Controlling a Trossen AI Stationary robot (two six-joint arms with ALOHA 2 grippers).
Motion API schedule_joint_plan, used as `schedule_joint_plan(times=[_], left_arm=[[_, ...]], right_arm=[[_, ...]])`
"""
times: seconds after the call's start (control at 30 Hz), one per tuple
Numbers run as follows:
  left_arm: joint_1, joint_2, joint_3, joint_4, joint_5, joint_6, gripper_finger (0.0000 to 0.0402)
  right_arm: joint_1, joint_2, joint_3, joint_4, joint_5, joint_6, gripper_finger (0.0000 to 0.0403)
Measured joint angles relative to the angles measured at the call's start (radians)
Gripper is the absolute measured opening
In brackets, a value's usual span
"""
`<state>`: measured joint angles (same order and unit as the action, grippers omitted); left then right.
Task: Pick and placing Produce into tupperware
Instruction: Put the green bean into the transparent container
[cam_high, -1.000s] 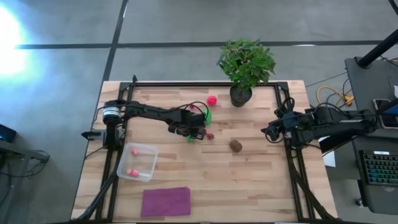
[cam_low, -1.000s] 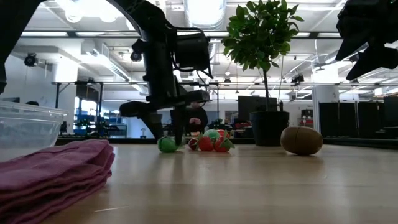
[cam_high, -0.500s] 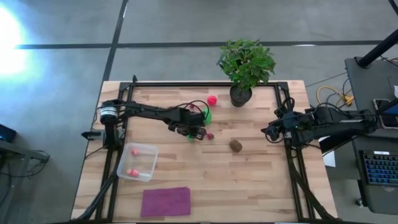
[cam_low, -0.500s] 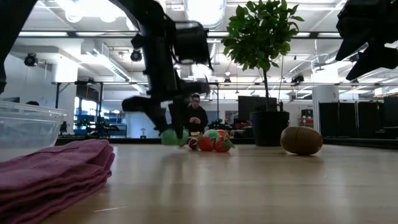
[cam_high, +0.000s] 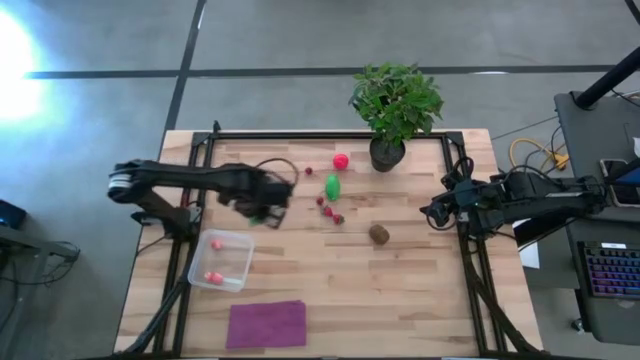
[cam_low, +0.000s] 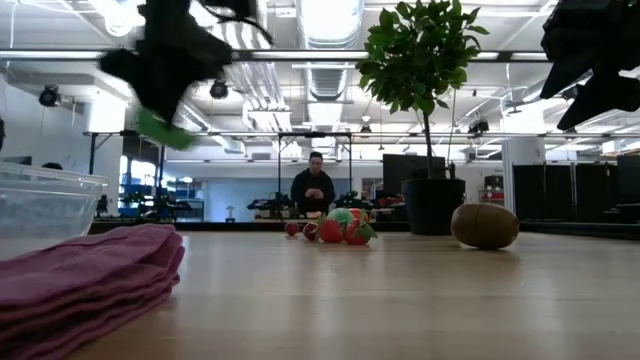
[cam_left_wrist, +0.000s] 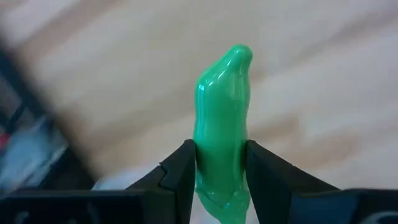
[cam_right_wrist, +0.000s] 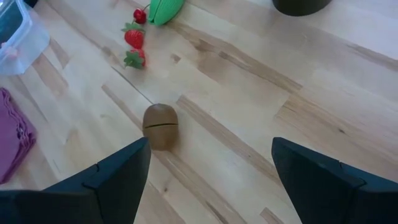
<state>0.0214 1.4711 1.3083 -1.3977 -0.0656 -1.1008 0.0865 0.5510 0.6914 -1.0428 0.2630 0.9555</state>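
The left gripper (cam_left_wrist: 217, 168) has its two dark fingers (cam_left_wrist: 180, 171) closed on a long green pepper-like piece (cam_left_wrist: 222, 124), clamping it near its lower end; the piece's long axis runs straight out between the fingers, its narrower rounded tip pointing away from the wrist, and its base is cut off at the edge of the left wrist view; in the high view this gripper (cam_high: 262, 208) hangs above the table (cam_high: 400, 290) between the loose produce and the tupperware (cam_high: 222, 259), and the held piece is mostly hidden there under the dark arm; in the low view it shows only as a blurred green smear under the raised gripper, clear of the tabletop; the tupperware sits near the table's left edge with two small pink-red pieces (cam_high: 213, 260) in it, their kind too small to tell; a purple cloth (cam_high: 266, 324) lies just beside it; left on the table are a green oval piece (cam_high: 332, 186), a red ball (cam_high: 341, 160), a few small strawberries (cam_right_wrist: 134, 38) and the brown kiwi (cam_right_wrist: 160, 126); the right gripper (cam_right_wrist: 211, 171) waits near the right edge, fingers spread wide and holding nothing, the kiwi ahead of it; a potted plant (cam_high: 395, 105) stands at the far edge.
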Motion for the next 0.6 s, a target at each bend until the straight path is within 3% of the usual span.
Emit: schedule_joint_plan(times=[0.17,0.4,0.6], left_arm=[[-0.064,-0.118,-0.008,-0.147,0.134,-0.119,0.0106],[-0.202,-0.192,-0.119,-0.121,0.135,-0.438,0.0106],[-0.346,-0.198,-0.293,0.129,0.188,-0.606,0.0106]], right_arm=[[0.000,0.000,0.000,0.001,0.000,-0.004,0.0325],[0.000,0.000,-0.001,0.002,0.000,-0.007,0.0325],[0.000,0.000,-0.005,0.003,0.000,-0.007,0.0325]])
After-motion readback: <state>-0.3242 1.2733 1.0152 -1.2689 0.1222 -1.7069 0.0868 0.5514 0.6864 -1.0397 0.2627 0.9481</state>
